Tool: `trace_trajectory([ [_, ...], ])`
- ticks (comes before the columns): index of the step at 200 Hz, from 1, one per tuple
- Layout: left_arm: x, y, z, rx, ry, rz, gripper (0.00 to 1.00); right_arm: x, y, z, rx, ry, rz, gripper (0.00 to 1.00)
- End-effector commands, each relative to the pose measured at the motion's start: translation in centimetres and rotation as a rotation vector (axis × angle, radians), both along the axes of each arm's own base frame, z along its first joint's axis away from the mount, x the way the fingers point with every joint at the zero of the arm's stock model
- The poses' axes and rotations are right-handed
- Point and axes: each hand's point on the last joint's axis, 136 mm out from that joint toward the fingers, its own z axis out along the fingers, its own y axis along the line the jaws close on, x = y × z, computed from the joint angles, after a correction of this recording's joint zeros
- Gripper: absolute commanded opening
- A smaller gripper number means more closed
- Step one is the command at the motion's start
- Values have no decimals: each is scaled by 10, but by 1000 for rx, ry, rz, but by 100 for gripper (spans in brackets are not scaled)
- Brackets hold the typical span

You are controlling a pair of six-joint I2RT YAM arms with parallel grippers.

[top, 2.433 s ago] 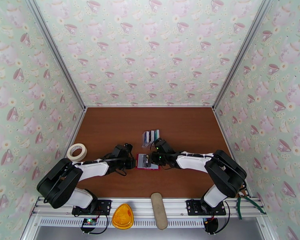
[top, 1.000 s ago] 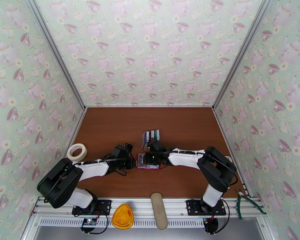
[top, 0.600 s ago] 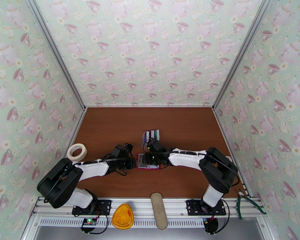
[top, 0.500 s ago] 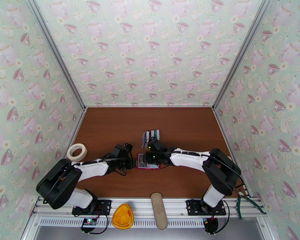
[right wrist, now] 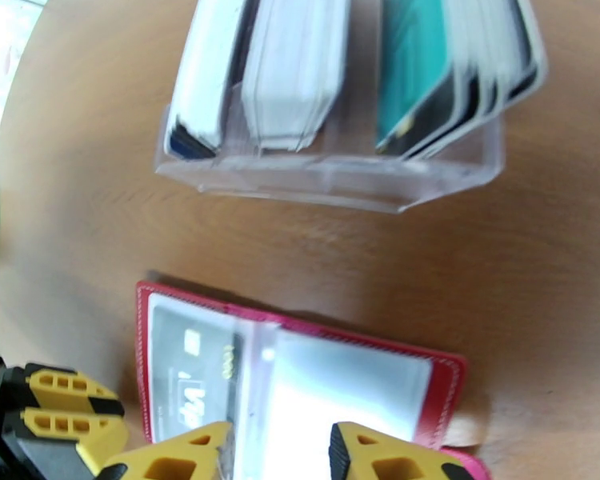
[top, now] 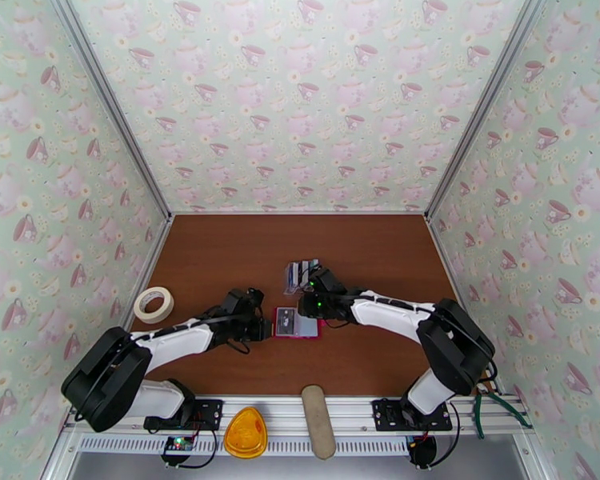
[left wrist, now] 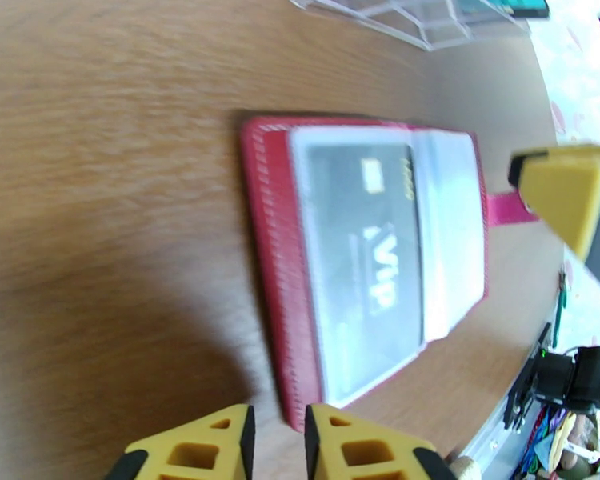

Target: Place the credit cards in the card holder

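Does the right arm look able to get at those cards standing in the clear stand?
Probably yes. The right gripper hovers open over the red wallet, just short of the cards in their clear stand, and only bare table lies between them.

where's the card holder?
Top view: card holder lies open mid-table, left gripper beside its left edge, right gripper above its far side, clear rack just beyond.

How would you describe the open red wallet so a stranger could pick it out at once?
Start at the brown wooden table and find the clear plastic rack of standing cards near its middle. Just on its near side lies a small red leather-like wallet, opened flat. Unlike the rack, it is red with stitched edges and shows a dark VIP card under its see-through pocket.
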Motion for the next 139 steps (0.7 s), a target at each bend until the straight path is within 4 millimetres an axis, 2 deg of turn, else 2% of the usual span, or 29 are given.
trace_trajectory([
  [1,-4,-12,11,-59,-14,-37,26,-2,-5,-6,-29,7,22,38],
  [44,-1,-19,13,-63,-19,-43,26,1,-4,-12,-28,17,25,37],
  [103,-9,-16,-9,-35,41,-48,30,2,-4,-24,-42,37,25,37],
  [139,-11,-12,-16,-23,47,-36,31,-4,-2,-35,-35,68,33,36],
])
